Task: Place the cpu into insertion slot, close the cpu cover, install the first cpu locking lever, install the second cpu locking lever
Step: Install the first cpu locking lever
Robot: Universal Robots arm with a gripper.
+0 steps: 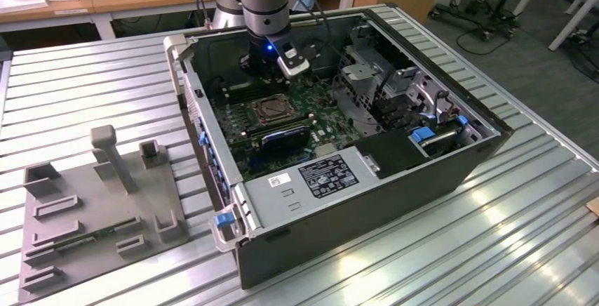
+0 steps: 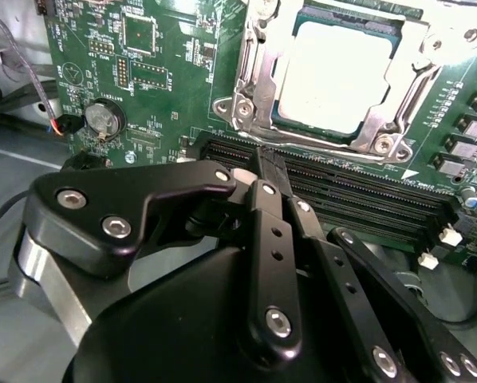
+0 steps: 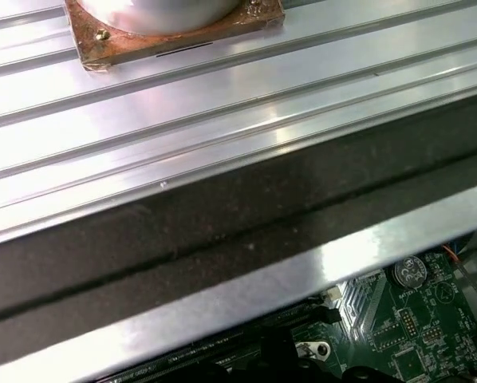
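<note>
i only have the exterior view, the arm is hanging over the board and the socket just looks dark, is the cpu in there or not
observer: yes. In the second wrist view the cpu sits in the insertion slot, its pale metal top facing up.
operator: ok and the cover, up or down
observer: down, as far as I can see. The cpu cover frames the chip and appears to lie flat around its edges. I can't tell whether the levers are latched.
operator: where is the gripper tip then
observer: the gripper is beside the socket, over the long black memory slots, not on the cover.
</note>
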